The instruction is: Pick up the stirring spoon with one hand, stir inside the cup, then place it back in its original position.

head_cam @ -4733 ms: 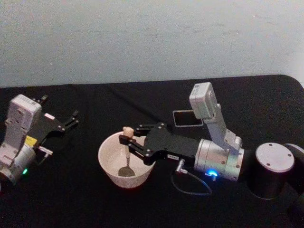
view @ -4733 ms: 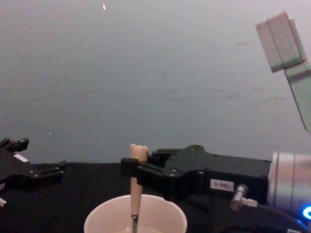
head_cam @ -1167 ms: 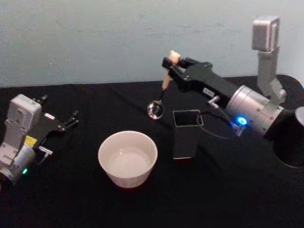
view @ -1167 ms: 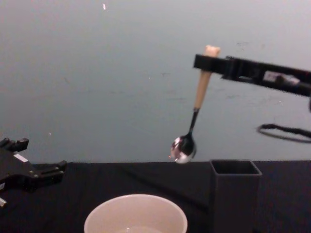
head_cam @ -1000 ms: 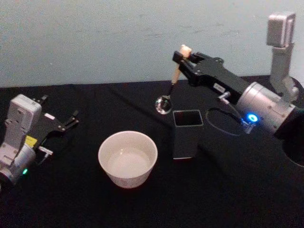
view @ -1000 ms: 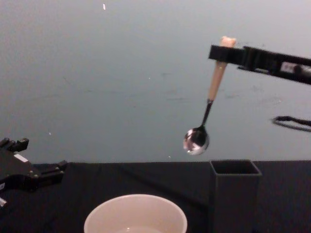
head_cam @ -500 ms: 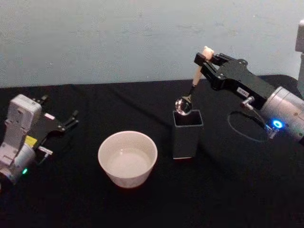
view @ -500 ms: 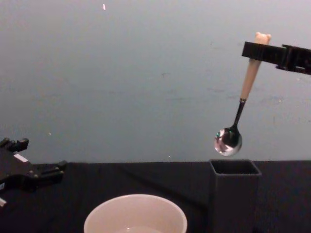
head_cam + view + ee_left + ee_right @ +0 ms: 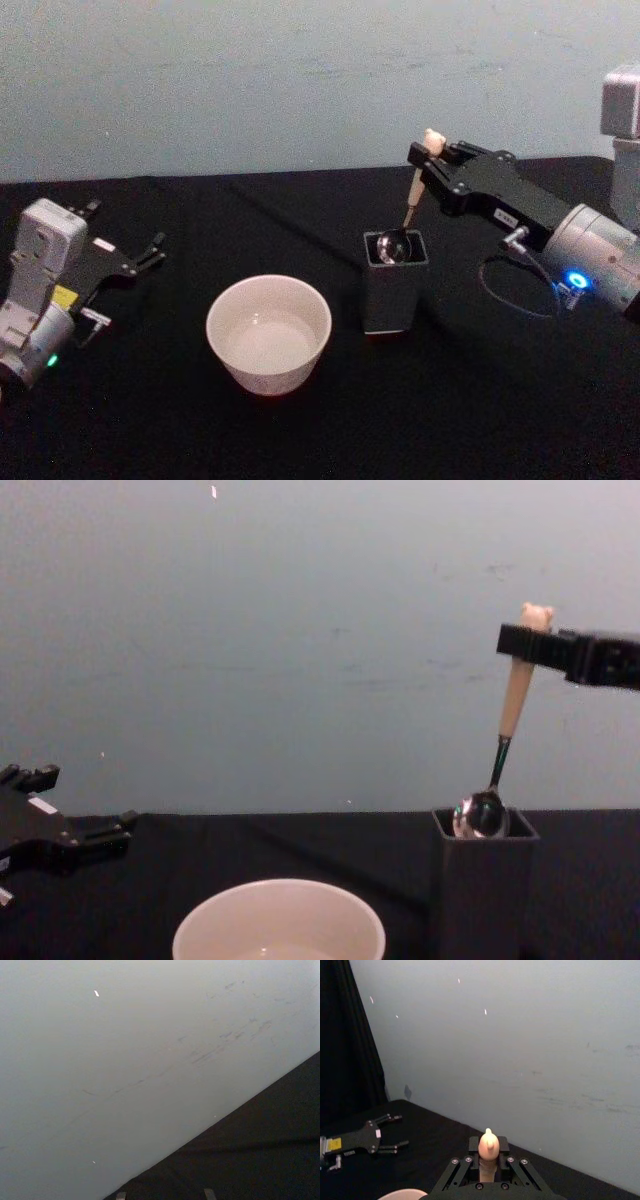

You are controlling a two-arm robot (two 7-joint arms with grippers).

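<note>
Black bench (image 9: pixel 480 410) carries the left end effector (image 9: pixel 143 256) at far left, fingers apart. Then the cream cup (image 9: pixel 268 335) and the dark holder (image 9: pixel 390 295). The stirring spoon (image 9: pixel 411 212) tilts, its bowl at the holder's mouth, its handle clamped in the right end effector (image 9: pixel 428 158).

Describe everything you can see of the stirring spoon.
The stirring spoon has a beige handle topped by a tiny bear head, a thin dark shaft and a shiny round bowl. The right gripper pinches it just under the head. It hangs slightly tilted, bowl down at the mouth of the dark grey holder.
</note>
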